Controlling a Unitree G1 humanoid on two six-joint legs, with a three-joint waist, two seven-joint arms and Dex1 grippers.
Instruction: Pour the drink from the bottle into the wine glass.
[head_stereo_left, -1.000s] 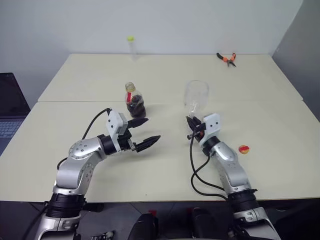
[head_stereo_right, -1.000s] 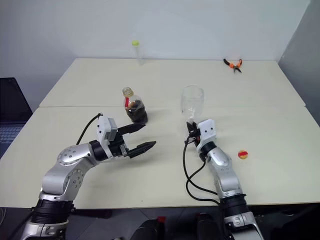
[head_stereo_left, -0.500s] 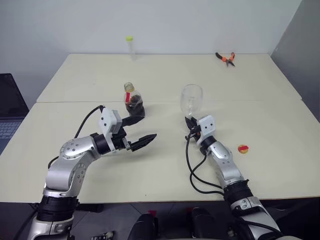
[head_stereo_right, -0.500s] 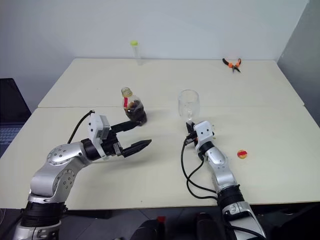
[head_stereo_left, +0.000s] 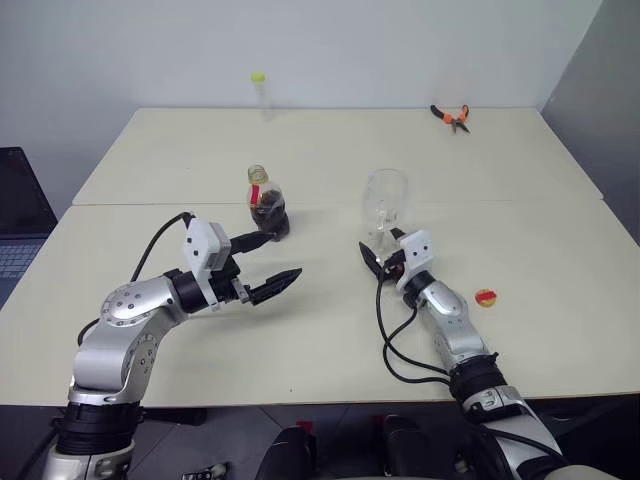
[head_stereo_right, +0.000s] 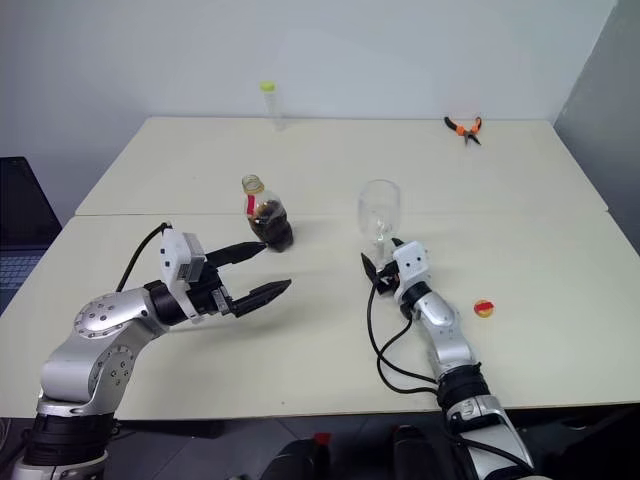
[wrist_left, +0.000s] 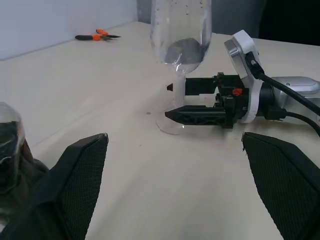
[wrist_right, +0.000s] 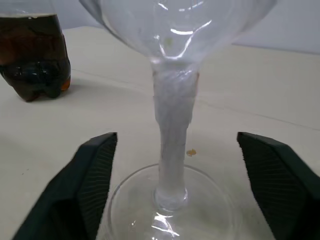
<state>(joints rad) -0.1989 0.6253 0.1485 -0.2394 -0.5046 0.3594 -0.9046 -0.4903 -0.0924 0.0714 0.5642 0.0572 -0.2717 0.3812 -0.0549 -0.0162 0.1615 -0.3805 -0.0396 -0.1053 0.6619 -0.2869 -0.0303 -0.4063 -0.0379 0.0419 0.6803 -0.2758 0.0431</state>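
Observation:
The bottle (head_stereo_left: 265, 205) stands uncapped left of the table's centre, with the dark drink (wrist_right: 36, 50) filling its lower half. To its right the wine glass (head_stereo_left: 386, 200) stands upright on its foot, and its bowl looks clear. My right gripper (head_stereo_left: 375, 256) is open low at the glass. Its fingers (wrist_right: 95, 170) flank the stem (wrist_right: 172, 125) without touching it. My left gripper (head_stereo_left: 285, 252) is open and level, just in front of the bottle and apart from it. The left wrist view shows the glass (wrist_left: 181, 30) and the right gripper (wrist_left: 172, 102).
A small red and yellow cap (head_stereo_left: 486, 298) lies to the right of my right arm. Orange pliers (head_stereo_left: 452, 115) lie at the far right. A thin clear tube with a yellow-green top (head_stereo_left: 261, 95) stands at the back edge. A laptop (head_stereo_left: 15, 215) sits off the left side.
My right gripper lowered the upright glass onto the table, then opened off its stem. My left gripper drew slightly left, still open.

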